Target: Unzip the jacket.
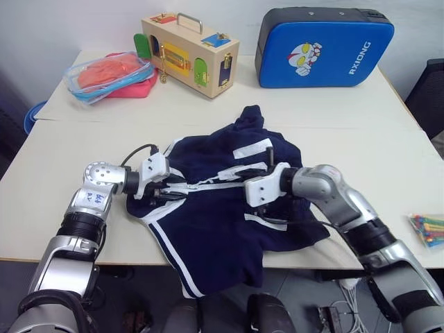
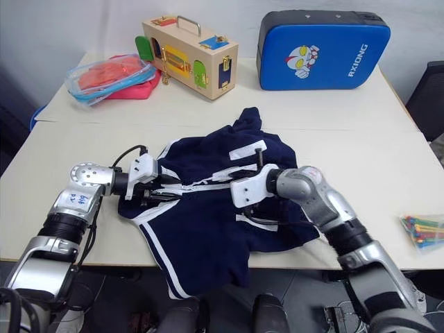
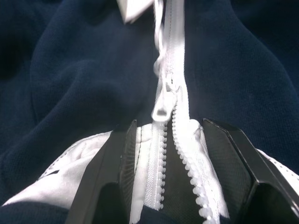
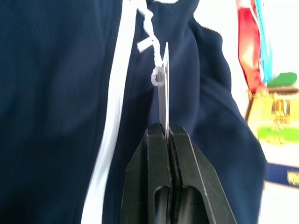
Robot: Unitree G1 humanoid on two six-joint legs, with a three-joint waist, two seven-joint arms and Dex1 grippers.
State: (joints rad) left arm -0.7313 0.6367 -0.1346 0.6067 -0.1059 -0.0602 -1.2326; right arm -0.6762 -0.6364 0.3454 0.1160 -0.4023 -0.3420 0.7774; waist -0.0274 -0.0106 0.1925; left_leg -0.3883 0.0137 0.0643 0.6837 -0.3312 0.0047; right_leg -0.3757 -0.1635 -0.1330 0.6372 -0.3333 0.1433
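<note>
Here the jacket (image 1: 215,222) lies crumpled at the surface's (image 1: 62,201) near edge, a sleeve hanging over. The left tool (image 1: 161,189) grasps the zipper's (image 3: 173,84) parted end; the right tool (image 4: 168,135) is clenched on the paper tag (image 4: 163,93). Right of the jacket lie coloured sticks (image 1: 428,229). Beyond it stand a wooden box (image 1: 191,55), a blue case (image 1: 322,47) and a tub (image 1: 107,75).

The jacket (image 1: 208,229) is matt navy knit cloth with smooth white stripes and a chunky white plastic zipper (image 3: 174,93). Its tag (image 4: 165,88) is thin paper. The box (image 1: 191,54) is pale, smooth wood.
</note>
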